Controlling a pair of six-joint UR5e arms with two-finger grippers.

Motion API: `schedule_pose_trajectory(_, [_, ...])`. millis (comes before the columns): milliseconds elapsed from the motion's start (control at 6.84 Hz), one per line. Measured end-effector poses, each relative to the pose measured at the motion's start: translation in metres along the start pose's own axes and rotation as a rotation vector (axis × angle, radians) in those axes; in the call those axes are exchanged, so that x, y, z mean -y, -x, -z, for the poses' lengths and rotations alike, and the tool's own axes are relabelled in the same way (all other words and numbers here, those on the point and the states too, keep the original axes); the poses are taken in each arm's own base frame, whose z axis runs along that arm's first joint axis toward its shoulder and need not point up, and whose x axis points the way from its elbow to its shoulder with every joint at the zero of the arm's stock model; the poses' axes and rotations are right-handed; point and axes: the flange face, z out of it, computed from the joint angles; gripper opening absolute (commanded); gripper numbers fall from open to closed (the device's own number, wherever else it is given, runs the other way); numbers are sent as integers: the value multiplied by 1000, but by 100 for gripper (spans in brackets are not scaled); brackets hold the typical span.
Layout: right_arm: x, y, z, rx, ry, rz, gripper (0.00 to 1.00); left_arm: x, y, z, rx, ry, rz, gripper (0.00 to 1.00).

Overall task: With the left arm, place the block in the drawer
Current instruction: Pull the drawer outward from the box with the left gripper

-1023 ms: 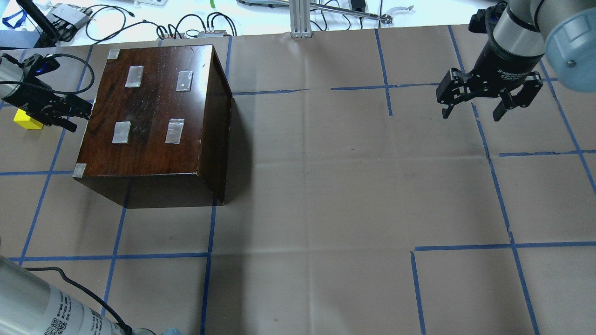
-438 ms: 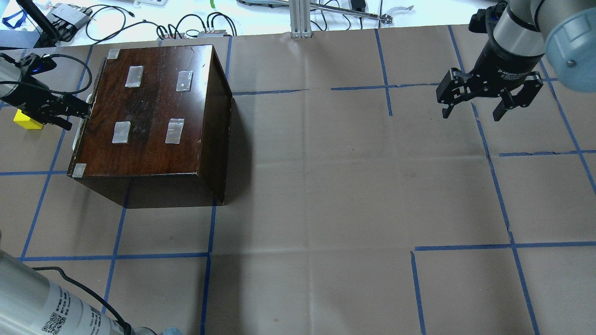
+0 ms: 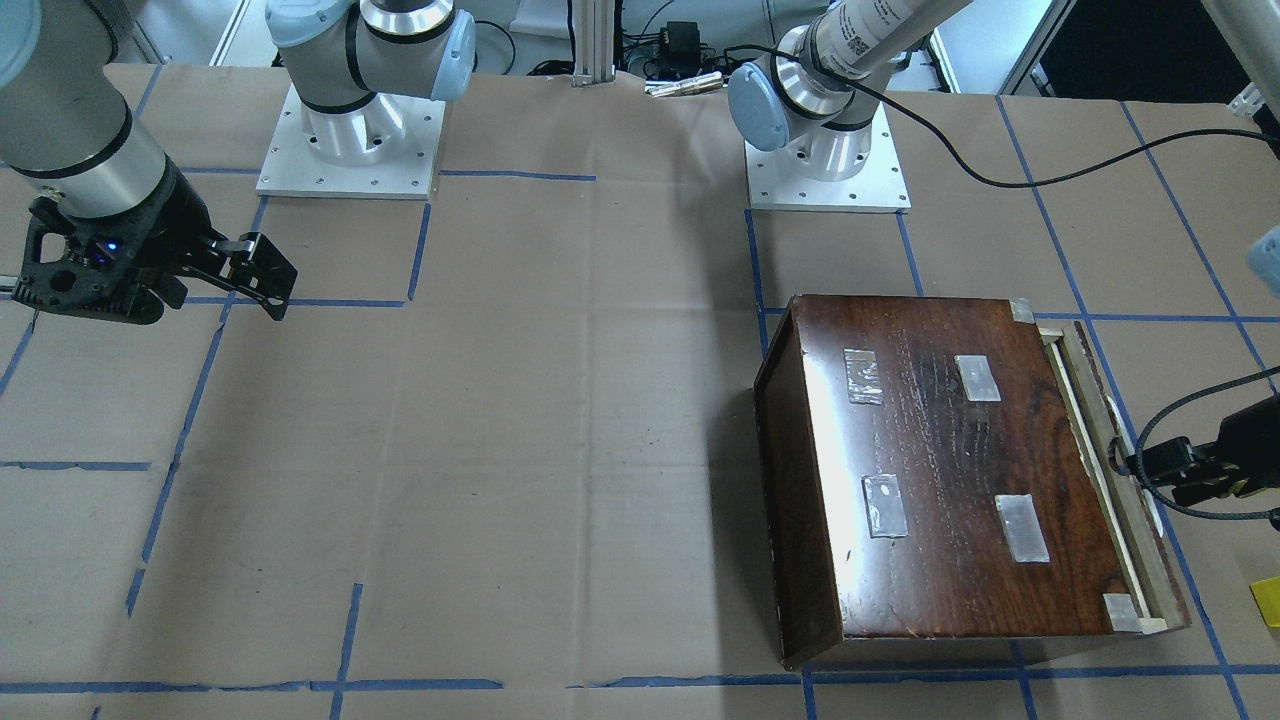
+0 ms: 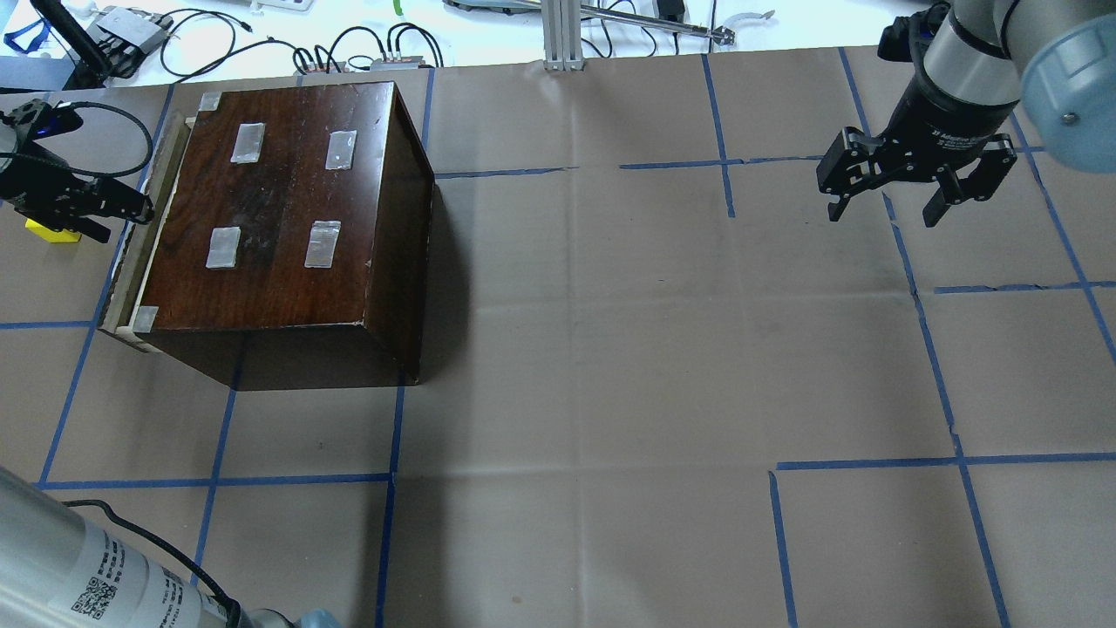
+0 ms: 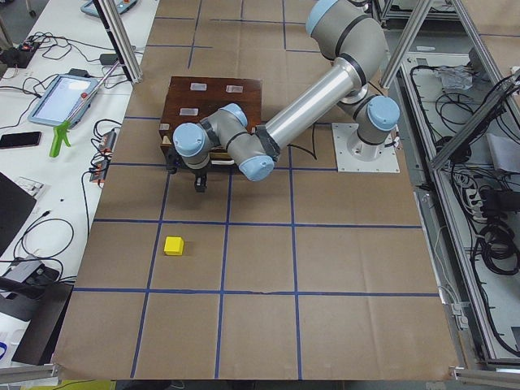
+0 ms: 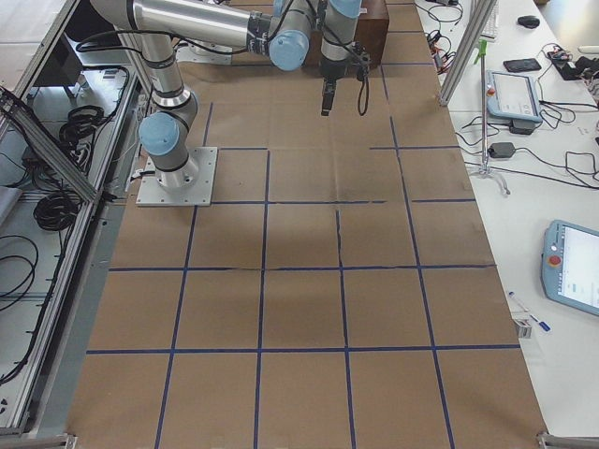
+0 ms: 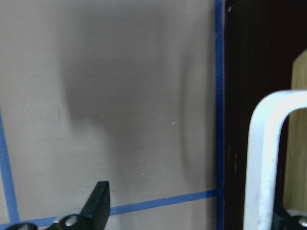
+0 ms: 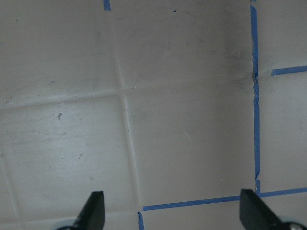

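Near the table's far-left corner, partway through opening the drawer (image 4: 135, 262), barely out of the box (image 4: 279, 201), with the handle (image 7: 261, 158) between the spread fingers of the left gripper (image 4: 122, 220); block (image 5: 173, 244) loose by the left edge; next, pulling wider, then letting go to fetch it; right gripper (image 4: 885, 215) spread, idle.

Stretching left arm (image 5: 309, 106) out low, forearm near level, wrist turned sideways. Pointing left gripper (image 4: 122, 221) nearly straight down, jaws spread apart, one fingertip (image 7: 100, 196) showing in the wrist view. Holding right arm (image 4: 968, 61) well apart on the other side, wrist upright. Hanging right gripper (image 4: 882, 216) straight down, fingers (image 8: 93, 208) spread wide.
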Motion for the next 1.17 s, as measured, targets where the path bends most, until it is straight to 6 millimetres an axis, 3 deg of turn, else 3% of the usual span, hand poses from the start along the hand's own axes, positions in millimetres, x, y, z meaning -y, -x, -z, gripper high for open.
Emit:
schedule_pose_trajectory(585, [0,0,0,0,0,1,100,-5,21,12,28,-8,8,99])
schedule_pose_trajectory(1169, [0,0,-1,0,1,1,100,-8,63,27,50,-35,-3,99])
